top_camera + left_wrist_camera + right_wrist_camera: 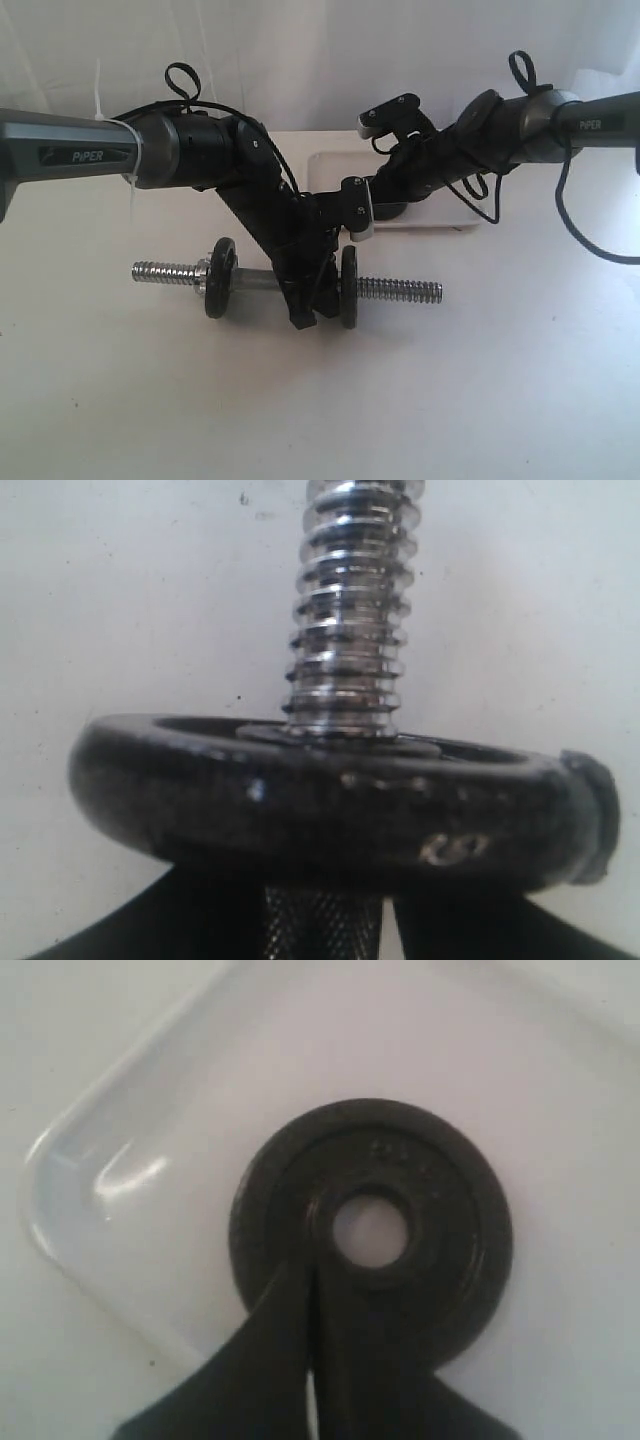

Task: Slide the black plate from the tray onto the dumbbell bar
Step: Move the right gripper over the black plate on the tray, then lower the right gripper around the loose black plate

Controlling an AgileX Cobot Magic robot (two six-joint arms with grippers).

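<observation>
On the white desk (pixel 520 380), against a pale backdrop (pixel 300 50), we count three discs, one bar, one tray.
Two discs (pixel 221 277) (pixel 348 287) stand on the dumbbell bar (pixel 400 290), which the left hand (pixel 303 300) clamps between them; the black plate (pixel 450 1220) lies flat in the tray (pixel 130 1160), with the right hand (pixel 312 1280) pressed together over it.

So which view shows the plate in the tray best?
The right wrist view: the black plate lies flat in the tray, hole visible. The exterior view mostly hides it behind the right arm; the left wrist view misses it.
</observation>
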